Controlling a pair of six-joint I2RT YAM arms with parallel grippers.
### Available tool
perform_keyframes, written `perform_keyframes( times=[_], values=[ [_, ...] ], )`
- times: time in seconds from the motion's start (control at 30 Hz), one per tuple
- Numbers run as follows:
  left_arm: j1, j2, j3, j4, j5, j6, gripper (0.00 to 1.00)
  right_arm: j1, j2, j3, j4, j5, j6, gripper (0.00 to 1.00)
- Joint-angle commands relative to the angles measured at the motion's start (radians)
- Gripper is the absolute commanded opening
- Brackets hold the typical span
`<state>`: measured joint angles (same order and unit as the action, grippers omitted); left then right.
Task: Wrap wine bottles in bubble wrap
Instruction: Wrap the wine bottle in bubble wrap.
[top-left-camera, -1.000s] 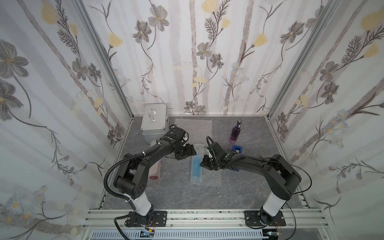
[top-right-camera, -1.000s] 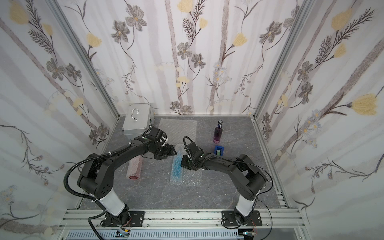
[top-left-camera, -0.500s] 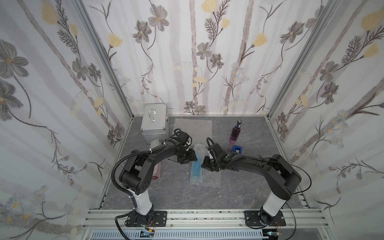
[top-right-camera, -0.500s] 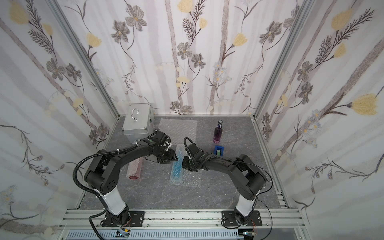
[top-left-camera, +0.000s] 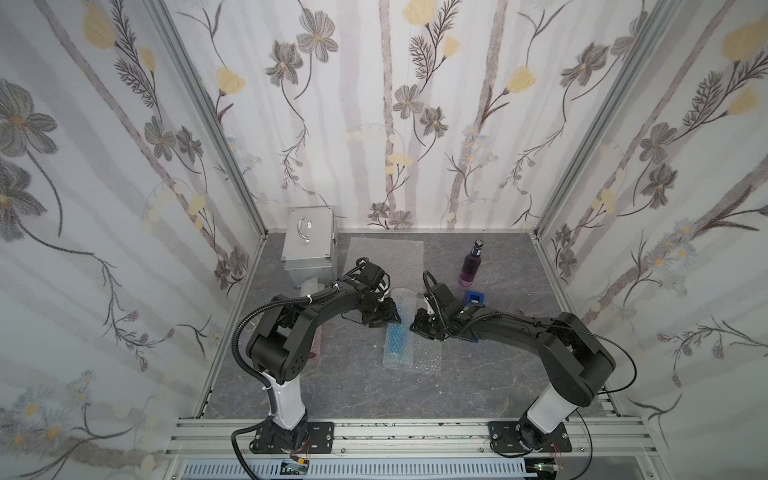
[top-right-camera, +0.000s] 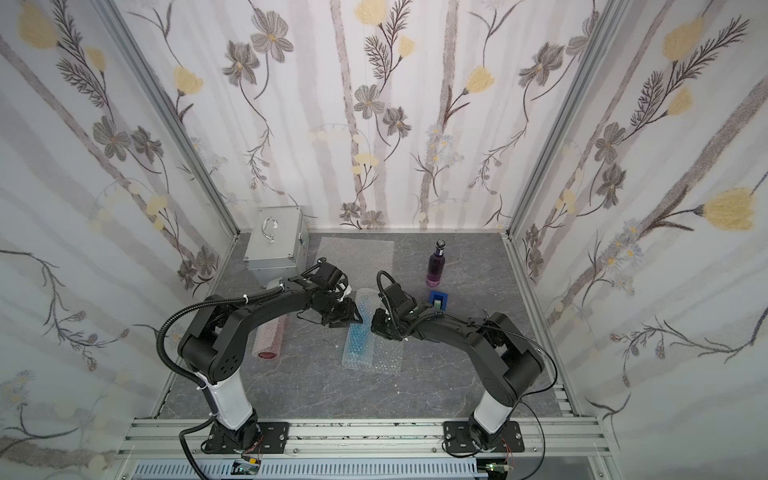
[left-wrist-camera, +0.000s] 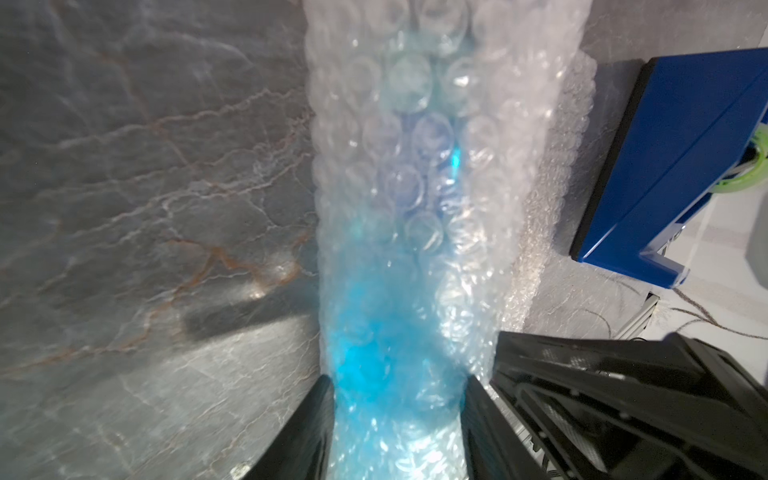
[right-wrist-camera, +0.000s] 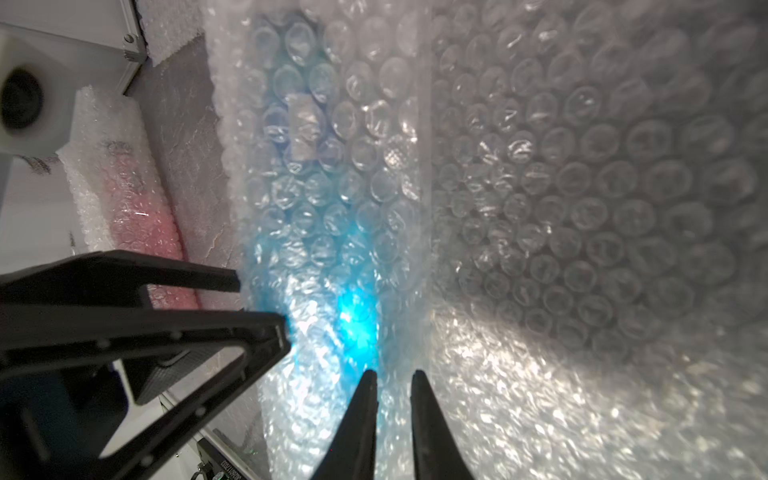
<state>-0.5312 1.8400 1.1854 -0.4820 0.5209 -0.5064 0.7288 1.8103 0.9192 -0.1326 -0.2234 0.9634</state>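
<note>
Bottle of blue drink (top-left-camera: 395, 337) lies on its side in the middle of the desk (top-left-camera: 353, 390), rolled into bubble wrap (top-left-camera: 426, 355), with a loose flap spread flat toward the right arm. The left claw (left-wrist-camera: 399, 380) has its jaws apart on either side of the roll, right at its skin; whether they grip it I cannot tell. The right claw (right-wrist-camera: 394, 372) has its jaws nearly together with a fold of the wrap between them, which looks like a pinch near the seam.

What worries me is the roll springing open. The plastic looks slick and springy, so if either claw lets go before the seam is fastened, the flap could unwind. A hard squeeze from the left might send the round glass skidding out lengthwise. The two claws are close enough to knock together. The tape dispenser (top-left-camera: 473, 298) sits just beside the right arm and is easily nudged. The purple bottle (top-left-camera: 471, 266) stands upright behind it and could topple if swept.
</note>
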Motion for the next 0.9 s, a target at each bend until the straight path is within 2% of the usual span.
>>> perform_keyframes(
  times=[0.0,0.27,0.43,0.6,0.87],
  values=[
    [-0.005,0.019,0.007,-0.055,-0.070,-0.015,0.50,-0.023,-0.069,-0.038,-0.028,0.030,-0.012,0.20],
    [-0.012,0.028,0.017,-0.063,-0.081,-0.020,0.50,-0.113,-0.239,-0.247,-0.039,0.018,-0.020,0.30],
    [-0.013,0.031,0.021,-0.063,-0.082,-0.024,0.50,-0.141,-0.289,-0.333,-0.003,-0.009,-0.007,0.41],
    [-0.023,0.042,0.035,-0.071,-0.088,-0.022,0.50,-0.158,-0.274,-0.378,0.066,-0.052,0.009,0.45],
    [-0.033,0.048,0.048,-0.081,-0.101,-0.021,0.50,-0.152,-0.143,-0.352,0.203,-0.129,0.041,0.46]
  ],
)
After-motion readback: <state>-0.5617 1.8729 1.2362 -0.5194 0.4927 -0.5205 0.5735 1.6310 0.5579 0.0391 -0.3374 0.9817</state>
